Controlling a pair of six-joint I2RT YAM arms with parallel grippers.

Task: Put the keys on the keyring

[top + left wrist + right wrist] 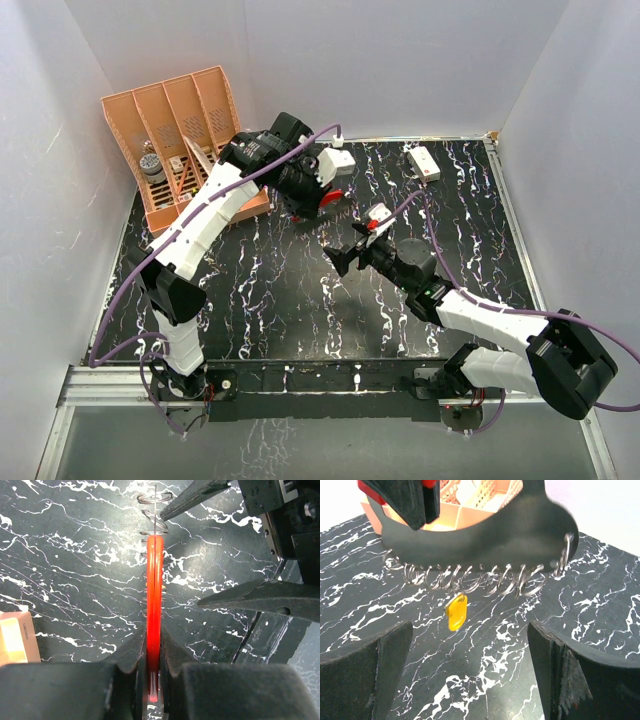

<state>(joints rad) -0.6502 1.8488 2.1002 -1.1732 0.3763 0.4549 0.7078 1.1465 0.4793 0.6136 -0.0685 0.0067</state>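
At the bottom of the top view, the two arm bases sat at the near edge of the desk (270, 310), which was black w/ white veins. The right arm ran from the lower right toward the centre. There the right gripper (336, 262) hung over the desk w/ its jaws spread fully wide and nothing btw. them. In the right wrist view its two dark fingers (370, 675) stood at the lower left and lower right corners, well apart.

A bit farther, in the upper centre of the top view, the left gripper (320, 192) was clenched on the keyring (333, 197). In the left wrist view the red band rose edge-on from btw. the fingers at the bottom centre up to the upper part of the frame. Its far end went into a silvery wire coil (154, 510), and some turns seemed to go around the band. The right gripper's fingers showed at the right side of that frame. The upper one was just beside the coil, but I could not tell if it touched.

In the right wrist view the coil ran along the lower edge of a dark curved shape (485, 535), which I could not identify. A small yellow key head (456, 614) hung from the coil near the frame centre; its blade I could not make out.

Farthest, a white box (423, 162) lay at the upper right of the desk, and an orange organizer (185, 135) stood at the upper left.
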